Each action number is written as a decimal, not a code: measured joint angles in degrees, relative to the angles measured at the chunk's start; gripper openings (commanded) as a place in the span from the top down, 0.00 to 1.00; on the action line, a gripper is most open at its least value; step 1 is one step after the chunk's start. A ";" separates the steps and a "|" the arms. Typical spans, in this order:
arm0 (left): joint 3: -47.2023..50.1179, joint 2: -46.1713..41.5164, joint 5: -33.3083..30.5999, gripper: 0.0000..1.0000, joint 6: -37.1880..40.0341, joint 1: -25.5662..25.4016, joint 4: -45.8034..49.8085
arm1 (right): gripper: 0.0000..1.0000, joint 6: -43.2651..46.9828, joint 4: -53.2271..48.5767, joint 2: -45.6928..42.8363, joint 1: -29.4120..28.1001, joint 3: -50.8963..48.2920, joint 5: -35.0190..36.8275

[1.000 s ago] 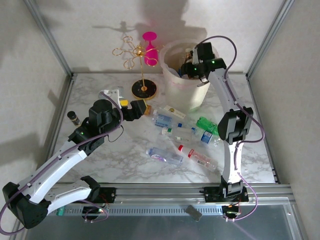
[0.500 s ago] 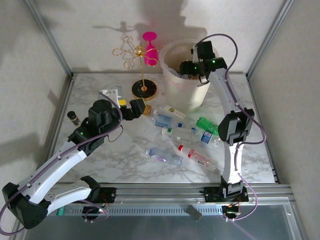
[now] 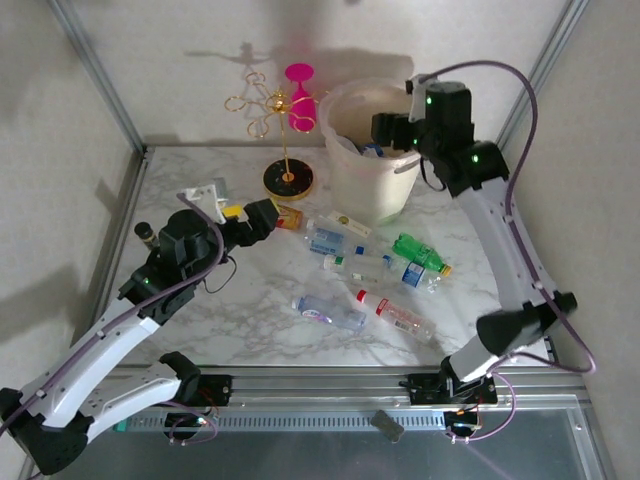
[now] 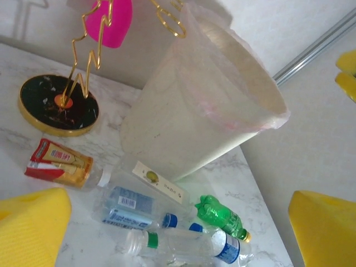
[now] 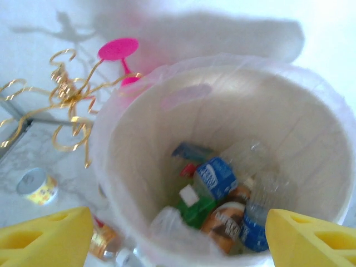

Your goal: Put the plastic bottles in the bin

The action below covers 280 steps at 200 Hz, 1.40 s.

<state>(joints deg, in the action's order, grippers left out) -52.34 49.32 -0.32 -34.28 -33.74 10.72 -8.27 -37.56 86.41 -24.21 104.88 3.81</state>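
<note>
- Spread wide, the right gripper (image 3: pixel 386 130) hangs over the mouth of the bin (image 3: pixel 368 195); its yellow pads (image 5: pixel 49 236) stand far apart with nothing between them.
- Below it, inside the bin, lie several bottles in a heap, among them a blue-labelled bottle (image 5: pixel 214 177), a green one (image 5: pixel 196 212) and a brown-labelled bottle (image 5: pixel 225 223).
- At the table's left side the left gripper (image 3: pixel 250 216) hovers high over the marble table (image 3: pixel 230 305), fingers also parted and empty.
- Below its fingertips lies a red-labelled bottle (image 3: pixel 290 217), near the black base of the gold wire stand (image 3: pixel 288 178), which carries a pink glass (image 3: pixel 300 100).
- More bottles lie loose on the table in front of the bin: a green bottle (image 3: pixel 420 252), a clear bottle with a blue label (image 3: pixel 328 241), another blue-labelled one (image 3: pixel 328 311) and one with a red cap (image 3: pixel 392 312).
</note>
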 measured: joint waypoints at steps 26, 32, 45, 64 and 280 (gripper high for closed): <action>6.54 -1.92 -2.67 0.00 -4.17 0.02 0.74 | 0.24 -0.46 2.43 -9.11 -4.87 -14.67 -0.96; 8.24 -1.77 -3.23 0.00 -5.20 0.02 1.11 | 0.24 -0.48 2.62 -10.80 -6.40 -17.38 -0.81; 11.39 -0.55 -3.89 0.00 -7.72 0.07 1.64 | 0.25 -0.68 3.30 -13.79 -10.14 -22.29 -0.33; 14.49 1.97 -4.04 0.00 -10.97 0.07 1.99 | 0.26 -1.49 4.17 -17.27 -17.64 -29.53 0.70; 16.85 4.70 2.97 0.00 -14.71 11.08 -1.88 | 0.26 3.78 3.93 14.34 -35.10 -41.77 -3.43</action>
<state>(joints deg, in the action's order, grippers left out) -35.48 54.02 2.66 -48.99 -22.65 8.84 -4.49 -33.63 100.75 -59.31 63.11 0.38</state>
